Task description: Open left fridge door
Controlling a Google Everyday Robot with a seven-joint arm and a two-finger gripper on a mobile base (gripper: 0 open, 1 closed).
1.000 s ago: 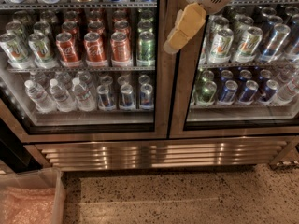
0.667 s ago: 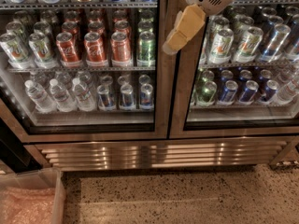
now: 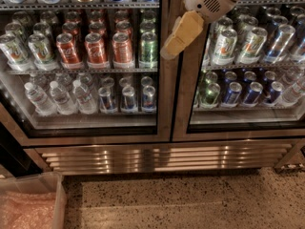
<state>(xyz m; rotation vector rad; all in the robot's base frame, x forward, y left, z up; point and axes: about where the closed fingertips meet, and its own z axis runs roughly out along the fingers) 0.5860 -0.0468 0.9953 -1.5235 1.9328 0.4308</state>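
Note:
The left fridge door point(image 3: 164, 104) is a glass pane in a brushed steel frame and looks closed. Behind it stand red cans point(image 3: 95, 49) on one shelf and clear water bottles point(image 3: 59, 97) on the shelf below. My gripper point(image 3: 172, 47), tan below a white wrist point(image 3: 209, 1), hangs from the upper right. It sits in front of the steel strip where the two doors meet, at the height of the red cans. I cannot tell whether it touches the door.
The matching right door point(image 3: 248, 128) shows green-white and blue cans. A ribbed steel grille point(image 3: 162, 159) runs under both doors. Speckled floor point(image 3: 190, 204) lies below. A clear plastic bin point(image 3: 33, 202) with pinkish contents stands at the lower left.

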